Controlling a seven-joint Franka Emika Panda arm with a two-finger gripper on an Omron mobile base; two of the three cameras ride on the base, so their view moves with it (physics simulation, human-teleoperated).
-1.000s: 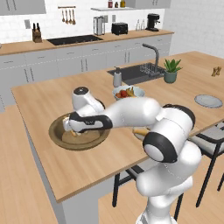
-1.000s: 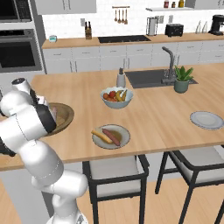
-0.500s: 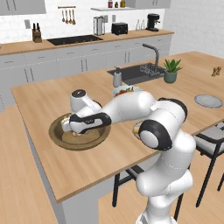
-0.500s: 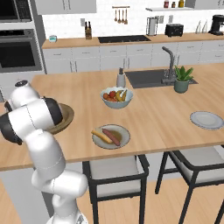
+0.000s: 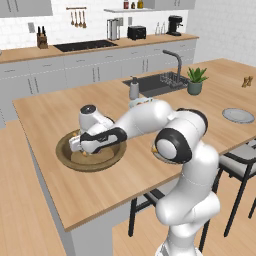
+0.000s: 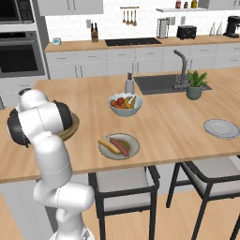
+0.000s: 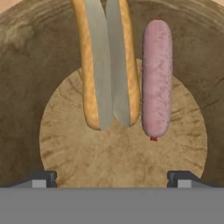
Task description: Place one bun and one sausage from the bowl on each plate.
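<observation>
The wooden bowl (image 7: 26, 87) is holding one bun (image 7: 107, 61) and one sausage (image 7: 156, 76), lying side by side and touching on the bowl's flat bottom, their long axes parallel. Right of the bowl on the table (image 6: 178, 126), a plate (image 6: 119, 146) is carrying another bun and sausage, and a second plate (image 6: 221, 128) is sitting far right. The arm is reaching low over the bowl, its fingers (image 7: 111, 177) spread wide, gripping nothing, hanging above the bowl's floor.

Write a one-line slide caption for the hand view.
Open gripper poised inside the wooden bowl, over a split bun and a sausage lying side by side.
</observation>
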